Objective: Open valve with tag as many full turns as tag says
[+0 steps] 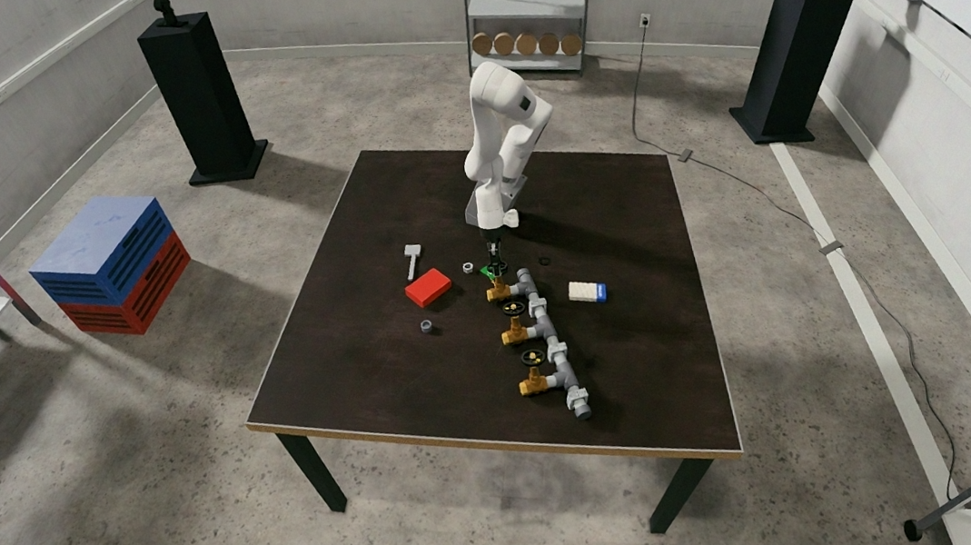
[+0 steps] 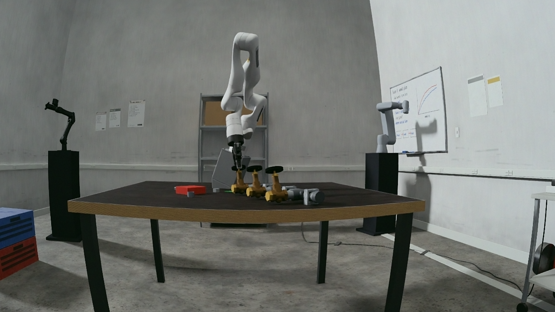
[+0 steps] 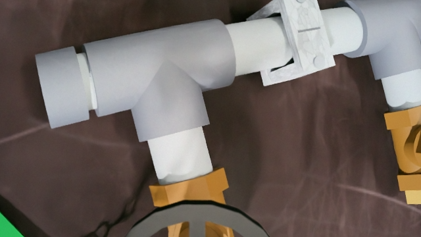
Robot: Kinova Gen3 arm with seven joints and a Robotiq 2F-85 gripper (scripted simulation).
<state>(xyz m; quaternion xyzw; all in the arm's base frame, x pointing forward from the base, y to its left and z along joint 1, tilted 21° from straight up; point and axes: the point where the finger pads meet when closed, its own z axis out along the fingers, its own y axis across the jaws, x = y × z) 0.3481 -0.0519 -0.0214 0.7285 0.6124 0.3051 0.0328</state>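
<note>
A grey pipe manifold lies on the dark table with three brass valves along it. The far valve has a green tag chained to it. My gripper points straight down at that valve's black handwheel, with the fingers part-way closed around it. The wrist view shows no fingertips, so I cannot see contact. The middle valve and the near valve stand free.
A red block, a small grey mallet and two grey caps lie left of the valves. A white and blue box and a black ring lie to the right.
</note>
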